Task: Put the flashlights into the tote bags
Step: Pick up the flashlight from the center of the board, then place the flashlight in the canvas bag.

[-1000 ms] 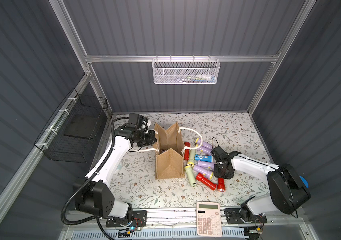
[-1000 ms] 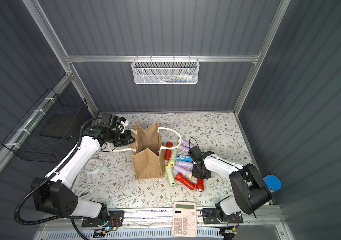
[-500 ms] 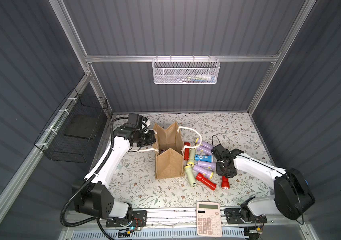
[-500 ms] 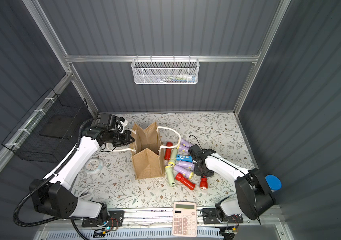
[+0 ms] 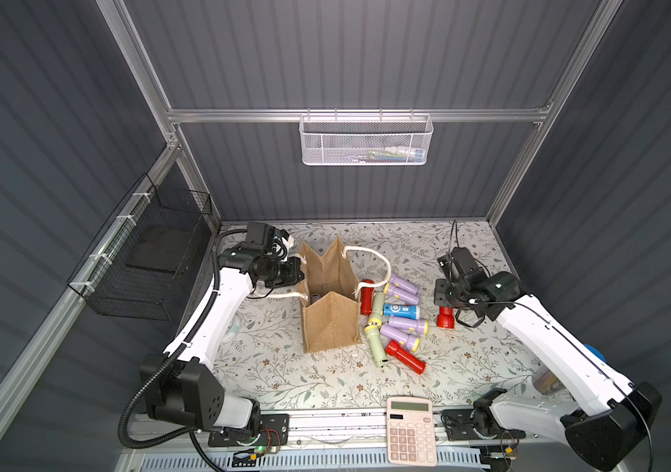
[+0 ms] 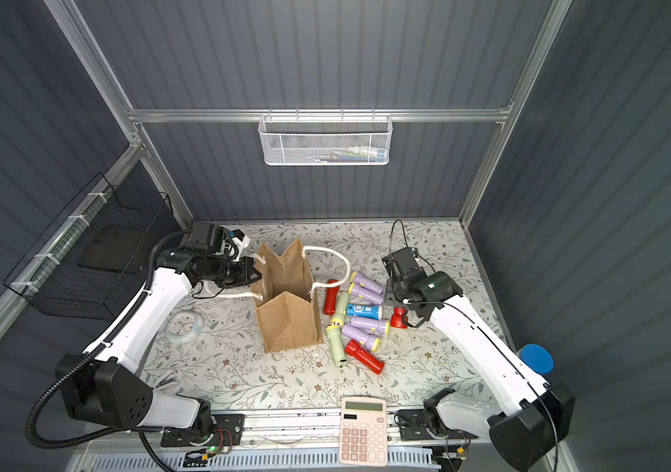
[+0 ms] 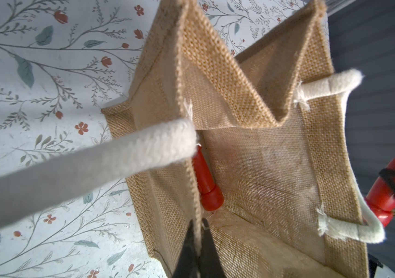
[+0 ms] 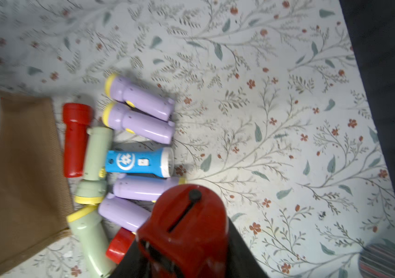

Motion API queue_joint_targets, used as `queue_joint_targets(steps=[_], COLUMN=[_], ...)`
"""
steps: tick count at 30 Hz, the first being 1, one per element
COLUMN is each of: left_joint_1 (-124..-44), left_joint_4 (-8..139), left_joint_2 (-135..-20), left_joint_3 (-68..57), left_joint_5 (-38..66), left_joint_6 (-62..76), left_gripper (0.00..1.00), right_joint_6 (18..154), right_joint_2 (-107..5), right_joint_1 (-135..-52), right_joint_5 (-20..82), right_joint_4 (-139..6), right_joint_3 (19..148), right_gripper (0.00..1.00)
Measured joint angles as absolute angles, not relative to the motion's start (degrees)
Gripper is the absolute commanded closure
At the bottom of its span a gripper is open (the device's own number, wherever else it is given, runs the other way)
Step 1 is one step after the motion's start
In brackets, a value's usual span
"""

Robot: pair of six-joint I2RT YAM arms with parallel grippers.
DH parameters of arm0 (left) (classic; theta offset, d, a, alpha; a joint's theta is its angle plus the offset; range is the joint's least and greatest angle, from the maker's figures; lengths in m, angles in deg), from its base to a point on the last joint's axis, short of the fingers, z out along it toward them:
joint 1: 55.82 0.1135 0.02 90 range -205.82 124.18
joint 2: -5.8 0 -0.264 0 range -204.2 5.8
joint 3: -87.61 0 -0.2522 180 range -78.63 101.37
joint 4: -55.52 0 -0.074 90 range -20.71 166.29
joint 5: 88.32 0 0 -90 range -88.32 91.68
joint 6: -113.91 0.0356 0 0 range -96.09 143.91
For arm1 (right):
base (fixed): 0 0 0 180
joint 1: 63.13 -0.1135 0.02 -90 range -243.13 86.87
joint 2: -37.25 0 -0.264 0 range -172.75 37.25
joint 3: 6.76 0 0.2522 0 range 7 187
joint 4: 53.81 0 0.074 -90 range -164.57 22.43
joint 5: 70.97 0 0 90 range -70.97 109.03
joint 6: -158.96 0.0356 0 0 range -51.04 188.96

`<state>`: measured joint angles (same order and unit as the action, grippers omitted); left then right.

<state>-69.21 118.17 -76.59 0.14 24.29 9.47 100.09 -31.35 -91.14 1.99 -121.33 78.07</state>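
The tan jute tote bag (image 5: pixel 327 323) (image 6: pixel 289 323) stands open mid-table. My left gripper (image 5: pixel 300 273) (image 7: pixel 200 231) is shut on the rim of its left wall. One red flashlight (image 7: pixel 207 185) lies inside. Several flashlights lie in a pile right of the bag: red (image 5: pixel 365 291), pale green (image 5: pixel 375 304), blue (image 5: pixel 401 310) (image 8: pixel 138 162) and lilac (image 5: pixel 403 325) (image 8: pixel 138 125). My right gripper (image 5: pixel 444 304) (image 8: pixel 182 260) is shut on another red flashlight (image 5: pixel 445 318) (image 6: pixel 398 318) (image 8: pixel 187 231), held above the table just right of the pile.
A pink calculator (image 5: pixel 410 429) lies at the front edge. A small round clock (image 6: pixel 184 325) sits under my left arm. A white mesh basket (image 5: pixel 365 141) hangs on the back wall, a black wire basket (image 5: pixel 150 261) on the left wall. A blue-capped tube (image 6: pixel 536 359) stands at the right.
My right gripper has lifted the red flashlight from the front of the pile and carried it up and toward the back. The left arm and the bag have shifted slightly to the left.
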Motion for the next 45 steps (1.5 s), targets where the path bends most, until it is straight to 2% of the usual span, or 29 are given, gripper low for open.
queue_joint_targets(steps=[6,15,24,36,45], left_joint_1=[-69.21,-69.21,-69.21,-69.21,-68.68], left_joint_4=[117.62,115.98,114.87,111.35,109.91], left_joint_2=[-78.64,-80.1,-80.1,-80.13,-80.04], left_joint_3=[2.12,2.12,2.12,-0.63,-1.42], left_joint_5=[29.25,31.83,31.81,32.95,33.01], left_joint_6=[12.42,13.1,10.72,7.13,4.93], left_gripper=[1.0,1.0,1.0,1.0,1.0], right_joint_6=[97.93,95.46,95.81,98.34,97.38], right_joint_2=[-34.17,-44.31,-57.43,-69.38,-71.52], right_joint_1=[-91.36,-94.99,-102.82,-107.95,-111.06], right_joint_5=[6.01,10.1,16.2,24.33,25.01], right_joint_4=[-118.53,-113.96,-109.0,-96.34,-85.81], right_joint_3=[89.06,104.65,118.4,118.99,111.01], right_gripper=[0.93,0.92,0.93,0.94,0.95])
